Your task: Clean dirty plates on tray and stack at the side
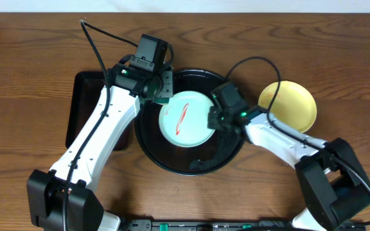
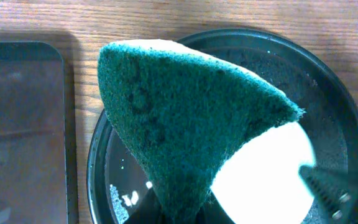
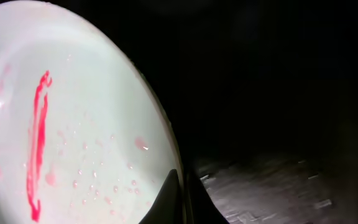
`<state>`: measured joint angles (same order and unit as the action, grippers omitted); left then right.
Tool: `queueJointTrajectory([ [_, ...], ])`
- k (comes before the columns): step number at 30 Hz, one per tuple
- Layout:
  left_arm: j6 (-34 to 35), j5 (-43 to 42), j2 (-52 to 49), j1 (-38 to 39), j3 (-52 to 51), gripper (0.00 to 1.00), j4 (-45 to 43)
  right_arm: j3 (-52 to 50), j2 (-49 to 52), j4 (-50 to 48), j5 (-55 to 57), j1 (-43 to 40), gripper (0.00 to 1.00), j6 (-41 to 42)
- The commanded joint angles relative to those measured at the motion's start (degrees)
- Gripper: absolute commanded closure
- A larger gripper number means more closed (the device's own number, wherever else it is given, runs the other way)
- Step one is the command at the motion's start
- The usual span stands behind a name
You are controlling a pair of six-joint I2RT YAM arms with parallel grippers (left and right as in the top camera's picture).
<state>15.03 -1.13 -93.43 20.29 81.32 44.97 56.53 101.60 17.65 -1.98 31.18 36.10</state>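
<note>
Blue plate (image 1: 184, 119): on tray (image 1: 167, 162), red streak unwiped.
Yellow plate (image 1: 288, 106): aside, looks clean.
Left gripper (image 1: 161, 88): clamps sponge (image 2: 185, 118).
Right gripper (image 1: 214, 120): pinches blue plate's rim.

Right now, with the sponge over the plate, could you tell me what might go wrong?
1. The right gripper seems to pinch only the rim of the pale blue plate, so pressure from the sponge could tip it or work it loose.
2. Droplets on the plate may make that grip slippery.
3. The red streak could smear rather than lift.
</note>
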Motion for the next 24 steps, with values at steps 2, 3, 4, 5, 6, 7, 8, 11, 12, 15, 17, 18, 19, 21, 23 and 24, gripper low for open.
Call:
queueJointTrajectory([
  [2, 0.3, 0.6, -0.9, -0.3, -0.9, 0.93, 0.0, 0.6, 0.3, -0.1, -5.5, -4.7, 0.93, -11.5],
  [3, 0.3, 0.4, -0.9, -0.3, -0.9, 0.93, 0.0, 0.6, 0.4, -0.1, -6.6, -5.0, 0.88, -11.5],
  [4, 0.3, 0.3, -0.9, -0.2, -1.0, 0.93, -0.1, 0.6, 0.4, 0.1, -7.6, -5.1, 0.81, -11.5],
  [5, 0.3, 0.3, -0.9, -0.2, -1.2, 0.93, -0.3, 0.6, 0.4, 0.2, -8.1, -5.2, 0.73, -11.3],
  [6, 0.3, 0.3, -0.9, -0.2, -1.4, 0.93, -0.3, 0.6, 0.4, 0.6, -8.2, -5.3, 0.69, -10.3],
  [7, 0.3, 0.3, -0.9, -0.2, -1.7, 0.93, -0.3, 0.6, 0.4, 1.0, -8.2, -5.3, 0.66, -9.2],
  [8, 0.2, 0.3, -1.0, -0.2, -2.2, 0.93, -0.6, 0.6, 0.5, 1.8, -8.2, -5.3, 0.64, -6.5],
  [11, 0.2, 0.2, -1.0, -0.2, -3.9, 0.93, -1.5, 0.6, 1.5, 2.0, -9.2, -5.2, 0.68, -2.3],
  [12, 0.1, 0.2, -1.0, -0.1, -4.5, 0.93, -1.9, 0.6, 2.0, 2.1, -9.3, -5.1, 0.71, -1.0],
  [15, -1.9, 0.2, -1.0, 0.3, -5.9, 0.93, -3.4, 0.6, 4.6, 2.1, -9.2, -4.9, 0.81, 1.2],
  [17, -3.7, 0.2, -1.0, 0.7, -6.4, 0.93, -4.3, 0.6, 6.2, 2.1, -9.4, -4.9, 0.91, 1.8],
  [18, -4.3, 0.2, -1.0, 0.9, -6.8, 0.92, -4.7, 0.6, 6.7, 2.1, -9.5, -4.9, 0.94, 2.0],
  [19, -4.3, 0.2, -1.0, 1.0, -7.0, 0.93, -5.0, 0.6, 7.0, 2.1, -9.5, -4.9, 0.97, 2.4],
  [21, -4.3, 0.0, -1.3, 1.4, -7.6, 0.93, -5.9, 0.6, 7.3, 2.1, -9.5, -5.0, 0.99, 2.5],
  [23, -4.3, 0.0, -2.0, 1.8, -8.0, 0.92, -6.8, 0.6, 7.3, 2.0, -9.5, -5.0, 0.99, 2.5],
  [24, -4.4, 0.0, -2.8, 2.3, -8.0, 0.93, -7.3, 0.6, 7.3, 1.9, -9.5, -5.0, 0.99, 2.5],
])
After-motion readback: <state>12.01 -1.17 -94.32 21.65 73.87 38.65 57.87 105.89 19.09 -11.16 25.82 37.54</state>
